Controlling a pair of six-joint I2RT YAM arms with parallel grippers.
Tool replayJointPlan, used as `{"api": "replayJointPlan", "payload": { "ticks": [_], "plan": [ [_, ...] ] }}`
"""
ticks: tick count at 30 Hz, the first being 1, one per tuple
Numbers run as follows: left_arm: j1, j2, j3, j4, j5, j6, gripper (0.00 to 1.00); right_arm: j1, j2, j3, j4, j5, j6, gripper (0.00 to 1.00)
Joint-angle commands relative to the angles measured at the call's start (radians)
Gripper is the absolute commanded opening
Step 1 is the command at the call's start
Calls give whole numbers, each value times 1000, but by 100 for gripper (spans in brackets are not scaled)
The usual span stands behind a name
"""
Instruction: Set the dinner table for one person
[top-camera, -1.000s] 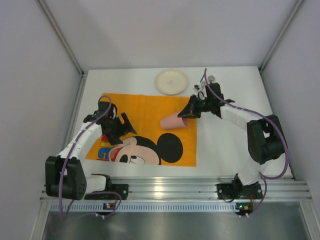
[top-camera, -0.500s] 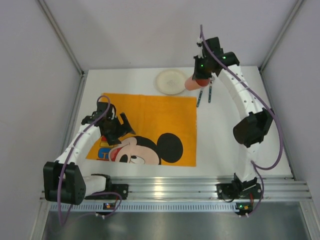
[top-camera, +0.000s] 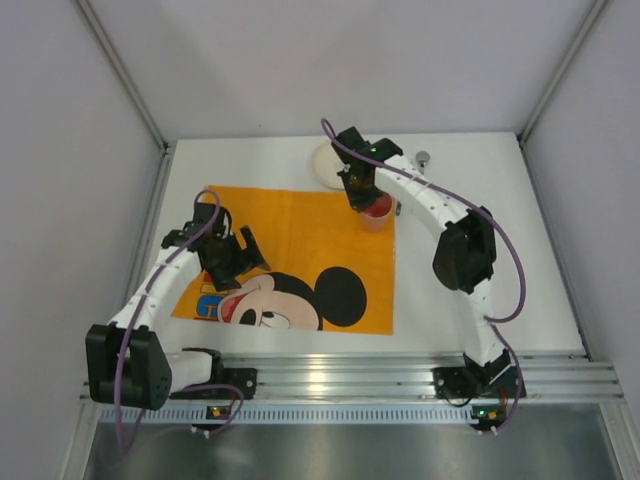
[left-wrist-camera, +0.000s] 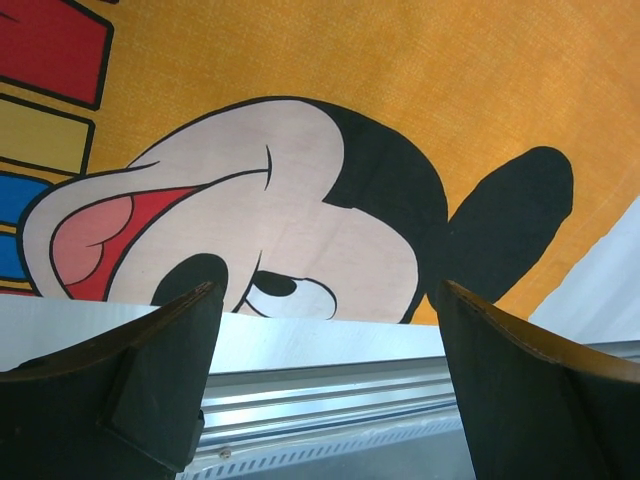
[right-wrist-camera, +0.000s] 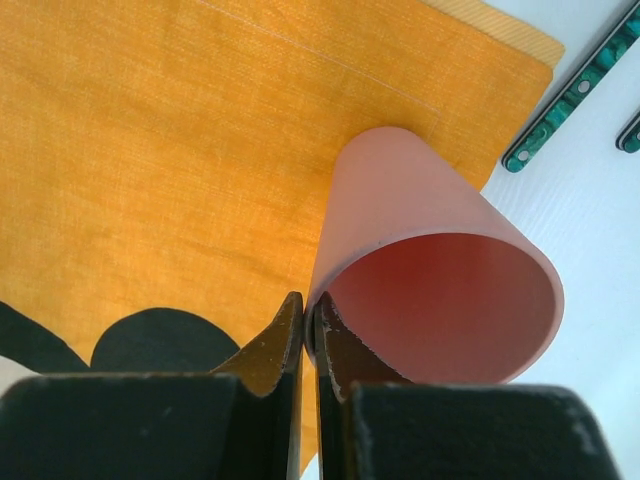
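My right gripper (top-camera: 368, 200) is shut on the rim of a pink cup (top-camera: 377, 211), one finger inside and one outside. The cup stands upright on the far right corner of the orange mouse placemat (top-camera: 290, 225). In the right wrist view the gripper (right-wrist-camera: 312, 325) pinches the cup's (right-wrist-camera: 430, 250) wall over the placemat (right-wrist-camera: 180, 140). My left gripper (top-camera: 243, 258) is open and empty above the placemat's left part; in the left wrist view it (left-wrist-camera: 325, 330) hangs over the mouse face. The white dinner table (top-camera: 470, 290) carries everything.
A white plate (top-camera: 328, 163) lies on the table behind the placemat, partly hidden by the right arm. Green-handled cutlery (right-wrist-camera: 570, 95) lies just right of the cup; a spoon end (top-camera: 423, 157) shows at the back. The aluminium rail (top-camera: 340, 375) runs along the near edge.
My right arm has moved from beside the plate a little leftward and toward the near edge, bringing the pink cup onto the placemat's far right corner, now upright. The left arm has barely moved.
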Motion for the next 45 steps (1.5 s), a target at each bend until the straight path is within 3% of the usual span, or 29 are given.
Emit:
{"api": "replayJointPlan", "payload": {
  "ticks": [1, 4, 5, 7, 8, 13, 18, 22, 29, 31, 36, 41, 45],
  "plan": [
    [-1, -3, 66, -17, -12, 16, 93, 8, 21, -11, -2, 56, 21, 0],
    [-1, 44, 104, -8, 0, 13, 93, 7, 2, -44, 9, 75, 33, 3],
    [-1, 56, 115, -2, 1, 11, 93, 8, -8, -45, 7, 77, 35, 25],
    [-1, 107, 155, 9, 1, 11, 93, 8, -22, -45, 9, 79, 21, 50],
    [-1, 125, 184, 15, -2, 11, 93, 8, -39, -44, 9, 80, 19, 70],
    [-1, 301, 308, 44, -67, -21, 93, 7, -129, -13, -12, 65, -22, 98],
    [-1, 446, 483, 124, -131, -88, 93, -7, -312, -53, -31, 37, -12, 100],
    [-12, 703, 699, 188, -56, -120, 92, -22, -428, -171, -11, 5, 2, 100],
    [-69, 1199, 1468, 128, 30, -166, 92, -234, -521, -347, 89, -225, 34, 100],
    [-70, 1276, 1517, 199, 47, -202, 92, -301, -527, -390, 105, -302, 51, 100],
    [-70, 1357, 1480, 444, 75, -272, 92, -366, -562, -459, 109, -259, 54, 100],
    [-72, 1489, 1580, 472, 130, -282, 90, -445, -610, -539, 81, -205, 102, 100],
    [-87, 1543, 1577, 523, 193, -257, 81, -490, -627, -564, 47, -187, 145, 100]
  ]
}}
